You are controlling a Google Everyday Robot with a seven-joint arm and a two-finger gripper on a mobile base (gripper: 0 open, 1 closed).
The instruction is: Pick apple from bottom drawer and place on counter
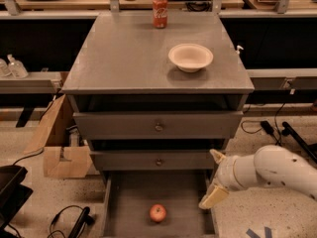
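The small red apple (158,212) lies on the floor of the open bottom drawer (130,197), near its front middle. The grey counter (129,58) tops the drawer cabinet. My gripper (208,179) is at the right edge of the open drawer, above and right of the apple and apart from it. Its two cream fingers (213,197) are spread open and hold nothing. The white arm (270,171) comes in from the right.
A white bowl (190,57) and a red soda can (159,11) stand on the counter. Two closed drawer fronts with knobs (158,127) sit above the open drawer. A cardboard box (57,143) and cables (69,222) lie on the floor to the left.
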